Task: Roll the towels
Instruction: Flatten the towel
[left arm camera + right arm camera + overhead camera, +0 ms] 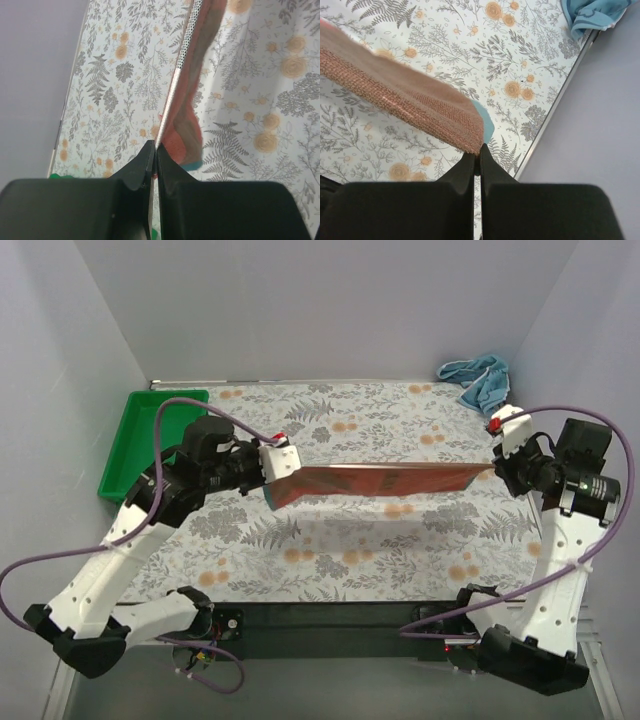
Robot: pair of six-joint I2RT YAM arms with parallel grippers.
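Observation:
The rust-red towel [380, 482] hangs stretched as a long strip above the middle of the table, held at both ends. My left gripper [272, 476] is shut on its left end; in the left wrist view the towel [187, 100] runs away from my closed gripper [155, 150]. My right gripper [494, 466] is shut on its right end; in the right wrist view the towel's corner [435, 107] sits in my closed gripper [477, 152]. The light blue towel [478, 379] lies crumpled at the table's far right corner, also showing in the right wrist view [592, 15].
A green tray [140, 440] stands at the table's far left edge. The floral tablecloth [350, 550] covers the table. Grey walls close in on the left, back and right.

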